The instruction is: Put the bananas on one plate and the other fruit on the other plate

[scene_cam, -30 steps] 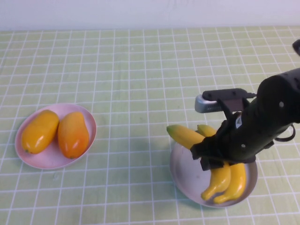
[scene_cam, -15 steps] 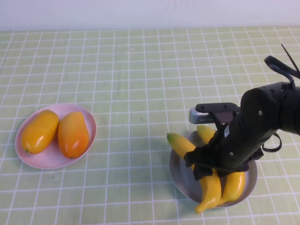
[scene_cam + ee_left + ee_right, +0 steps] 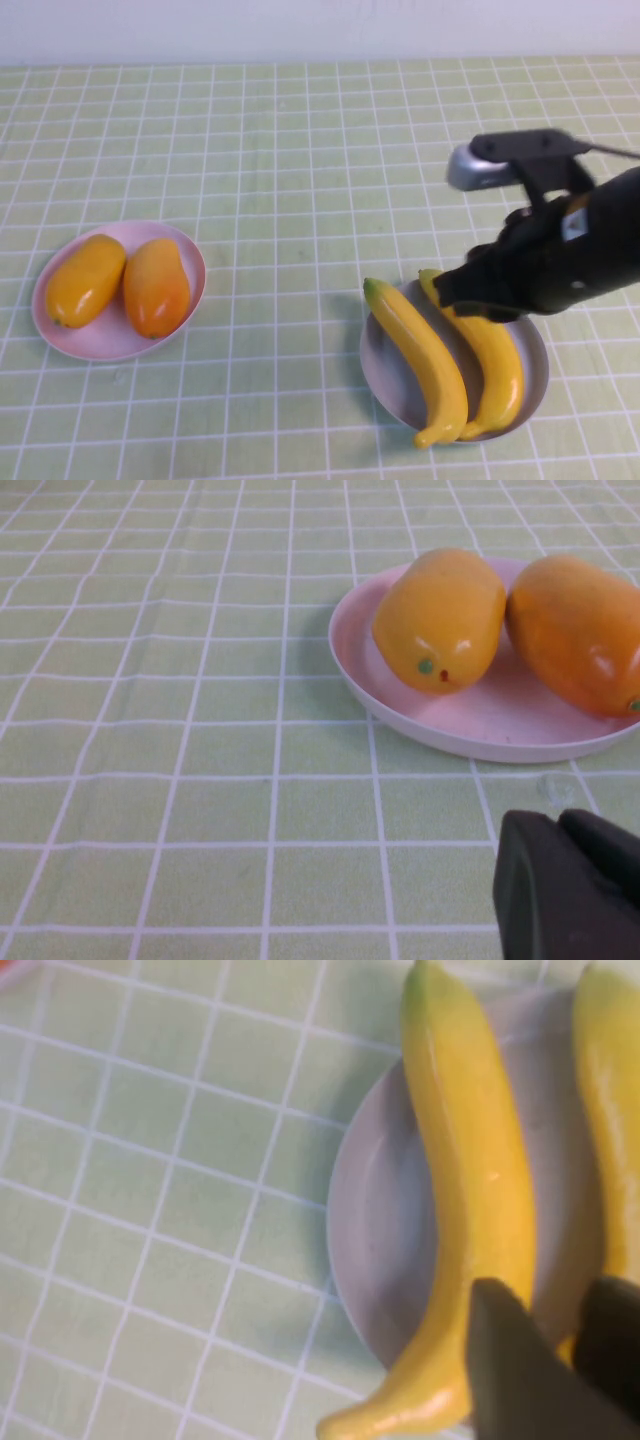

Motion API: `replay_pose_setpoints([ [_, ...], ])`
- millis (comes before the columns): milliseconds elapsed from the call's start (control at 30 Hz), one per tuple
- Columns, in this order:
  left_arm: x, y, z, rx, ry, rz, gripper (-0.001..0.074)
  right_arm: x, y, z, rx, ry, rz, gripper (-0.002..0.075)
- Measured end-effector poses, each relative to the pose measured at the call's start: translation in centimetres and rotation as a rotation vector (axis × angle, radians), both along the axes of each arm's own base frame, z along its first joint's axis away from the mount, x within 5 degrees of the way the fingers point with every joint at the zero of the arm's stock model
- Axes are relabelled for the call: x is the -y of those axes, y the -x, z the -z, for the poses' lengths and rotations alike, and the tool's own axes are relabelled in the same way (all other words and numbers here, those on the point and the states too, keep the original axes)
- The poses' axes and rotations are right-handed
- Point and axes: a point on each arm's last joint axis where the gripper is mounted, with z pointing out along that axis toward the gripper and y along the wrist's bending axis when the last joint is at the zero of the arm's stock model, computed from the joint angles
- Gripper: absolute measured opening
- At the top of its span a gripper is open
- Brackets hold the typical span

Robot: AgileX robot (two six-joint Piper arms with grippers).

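Note:
Two yellow bananas [image 3: 422,352] [image 3: 497,358] lie side by side on the grey-blue plate [image 3: 385,378] at the front right. My right gripper [image 3: 455,293] hovers just above their far ends, open and empty. In the right wrist view the nearer banana [image 3: 468,1160] and the second banana [image 3: 610,1110] rest on the plate [image 3: 375,1220], with my right gripper [image 3: 562,1345] above them. Two orange-yellow mango-like fruits [image 3: 85,280] [image 3: 157,287] sit on the pink plate [image 3: 100,342] at the left. My left gripper [image 3: 558,822] is shut and empty, low beside the pink plate [image 3: 480,722] and its fruits [image 3: 440,615] [image 3: 585,625].
A green checked cloth [image 3: 300,150] covers the table up to a white wall at the back. The left arm is out of the high view. Nothing else stands on the cloth.
My right gripper let go of the banana, then rose. The banana now lies on the grey-blue plate beside the other one.

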Motion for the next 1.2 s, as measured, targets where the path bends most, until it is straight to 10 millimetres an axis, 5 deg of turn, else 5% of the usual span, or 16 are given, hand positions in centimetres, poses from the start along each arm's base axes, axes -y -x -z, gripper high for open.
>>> replay_pose_setpoints([
  [133,0.0,0.0,0.0,0.000,0.000,0.000,-0.0001,2.0,2.4,-3.5,0.104,0.000,-0.037,0.0028],
  [367,0.0,0.0,0.0,0.000,0.000,0.000,-0.0001,5.6,7.0,-6.0,0.244,0.042,-0.134,-0.0011],
  [633,0.0,0.0,0.0,0.000,0.000,0.000,-0.0001,7.3,9.8,-3.7,0.182,0.091,-0.189,-0.0015],
  [967,0.0,0.0,0.0,0.000,0.000,0.000,-0.0001,7.2,8.2,1.4,0.387,0.047,-0.149,-0.0015],
  [1200,0.0,0.0,0.0,0.000,0.000,0.000,-0.0001,13.1,9.2,5.9,0.586,0.007,0.209,-0.0015],
])
